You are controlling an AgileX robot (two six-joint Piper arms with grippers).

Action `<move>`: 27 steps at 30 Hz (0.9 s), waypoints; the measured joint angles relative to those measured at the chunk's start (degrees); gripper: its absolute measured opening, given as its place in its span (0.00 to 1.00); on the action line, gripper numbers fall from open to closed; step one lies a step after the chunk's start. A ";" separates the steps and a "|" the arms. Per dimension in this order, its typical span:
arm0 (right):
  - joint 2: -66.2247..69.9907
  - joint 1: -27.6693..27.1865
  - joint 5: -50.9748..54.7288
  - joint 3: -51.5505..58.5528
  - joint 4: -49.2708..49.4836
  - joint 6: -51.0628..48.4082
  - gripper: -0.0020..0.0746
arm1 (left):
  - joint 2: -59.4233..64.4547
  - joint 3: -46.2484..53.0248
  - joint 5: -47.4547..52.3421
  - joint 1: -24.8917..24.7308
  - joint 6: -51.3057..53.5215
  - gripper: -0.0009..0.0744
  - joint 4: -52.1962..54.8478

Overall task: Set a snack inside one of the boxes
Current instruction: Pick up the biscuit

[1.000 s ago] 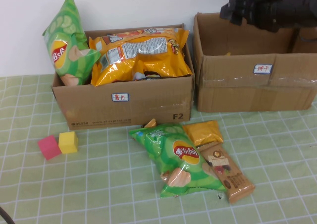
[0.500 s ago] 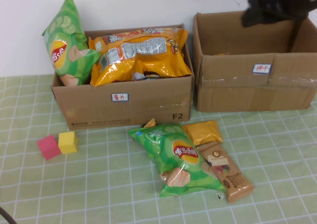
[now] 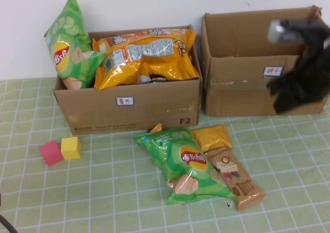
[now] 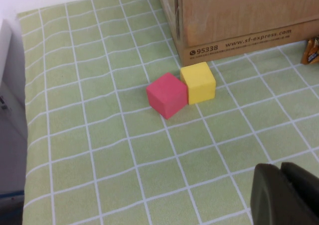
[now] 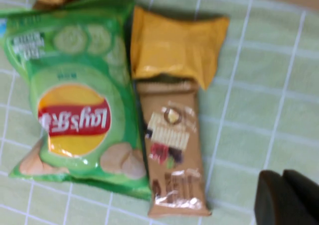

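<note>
Four snacks lie on the table in front of the boxes: a green Lay's chip bag (image 3: 188, 166) (image 5: 79, 100), a small brown-orange packet behind it, a small yellow packet (image 3: 211, 136) (image 5: 174, 48) and a brown bar (image 3: 235, 179) (image 5: 172, 155). The left box (image 3: 129, 106) holds an orange chip bag (image 3: 147, 55) and an upright green one (image 3: 69, 45). Little shows inside the right box (image 3: 258, 91). My right gripper (image 3: 282, 103) (image 5: 282, 177) hangs shut and empty in front of the right box, above the table to the right of the brown bar. My left gripper (image 4: 280, 171), out of the high view, is shut over bare cloth.
A red cube (image 3: 51, 153) (image 4: 167, 94) and a yellow cube (image 3: 71, 147) (image 4: 198, 81) sit touching by the left box's front left corner. A green checked cloth (image 3: 103, 192) covers the table. A white wall stands behind the boxes.
My right arm has swung from above the right box's back wall down and forward, in front of that box. Snacks, cubes and boxes have not moved.
</note>
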 joint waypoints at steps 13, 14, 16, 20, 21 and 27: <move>-14.97 0.92 -21.60 35.46 5.11 -6.86 0.04 | 0.00 0.00 0.10 0.00 0.00 0.01 -1.21; -14.97 0.96 -23.41 36.69 5.11 -7.15 0.04 | 0.00 0.00 0.10 0.00 0.00 0.01 -1.29; -14.27 1.06 -26.93 38.94 4.72 -7.56 0.04 | 0.00 0.00 0.10 0.00 0.00 0.01 -1.29; -11.43 1.06 -31.67 39.66 4.60 -8.09 0.04 | 0.00 0.00 0.10 0.00 0.00 0.01 -1.29; -10.74 1.06 -32.20 39.66 4.60 -8.09 0.04 | 0.00 0.00 0.10 0.00 0.00 0.01 -1.29; -7.88 1.06 -32.57 38.97 6.73 -8.58 0.03 | 0.00 0.00 0.58 0.00 0.00 0.01 -2.67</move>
